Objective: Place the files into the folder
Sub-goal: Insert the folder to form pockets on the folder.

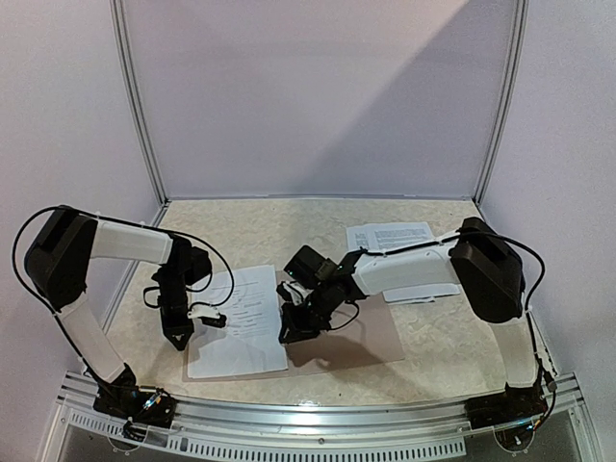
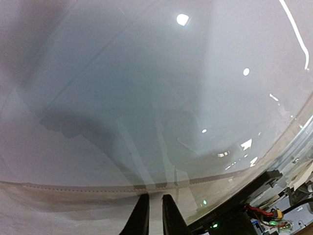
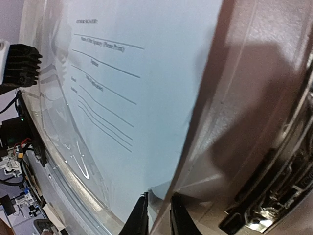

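So, on the table (image 1: 433,358) the taupe folder (image 1: 373,332) lies open. A sleeved sheet (image 1: 241,322) overlaps its left edge, and "(Please Print)" is readable on it. More files (image 1: 390,235) sit farther back. The right pincer (image 3: 159,215) is closing at that sheet's edge. The left pincer (image 2: 155,215) is nearly closed at the sleeve's punched edge, but I can't tell if it's gripping.
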{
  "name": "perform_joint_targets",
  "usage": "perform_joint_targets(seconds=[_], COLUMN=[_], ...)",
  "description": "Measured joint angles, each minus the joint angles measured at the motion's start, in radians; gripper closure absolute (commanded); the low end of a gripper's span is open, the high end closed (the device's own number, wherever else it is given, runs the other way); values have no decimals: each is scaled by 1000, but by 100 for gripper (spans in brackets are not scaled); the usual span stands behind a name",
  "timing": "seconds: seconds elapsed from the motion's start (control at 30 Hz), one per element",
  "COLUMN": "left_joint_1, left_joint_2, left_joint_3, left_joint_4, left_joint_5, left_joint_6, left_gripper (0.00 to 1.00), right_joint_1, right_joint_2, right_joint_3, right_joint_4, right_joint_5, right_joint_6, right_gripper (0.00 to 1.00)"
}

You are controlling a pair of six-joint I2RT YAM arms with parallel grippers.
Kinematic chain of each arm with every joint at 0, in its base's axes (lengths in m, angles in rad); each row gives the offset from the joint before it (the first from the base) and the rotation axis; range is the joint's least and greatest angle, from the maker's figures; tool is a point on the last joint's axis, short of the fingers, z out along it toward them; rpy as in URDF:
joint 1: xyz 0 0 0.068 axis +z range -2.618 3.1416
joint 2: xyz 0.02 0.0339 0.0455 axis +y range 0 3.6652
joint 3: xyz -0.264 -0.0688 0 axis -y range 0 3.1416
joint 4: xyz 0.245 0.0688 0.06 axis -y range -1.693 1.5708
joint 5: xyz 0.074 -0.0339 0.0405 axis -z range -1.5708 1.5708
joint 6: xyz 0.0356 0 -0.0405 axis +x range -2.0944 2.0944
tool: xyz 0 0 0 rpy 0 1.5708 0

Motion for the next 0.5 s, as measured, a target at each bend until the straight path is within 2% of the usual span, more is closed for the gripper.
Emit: perform_joint_targets(seconds=[0.17,0.5], left_joint_1=[5,20], left_joint_2=[5,10], left_joint_3=[4,6], left_joint_4=[-2,-4], left_joint_5=[2,17], left_joint_6=[0,1], left_gripper=[88,89], right_joint_1=[14,24], right_joint_2=[35,60], right_joint_3=[21,28], right_joint_4=[50,105], right_joint_5=[-37,-82], right_joint_6=[20,56], right_gripper=[96,98])
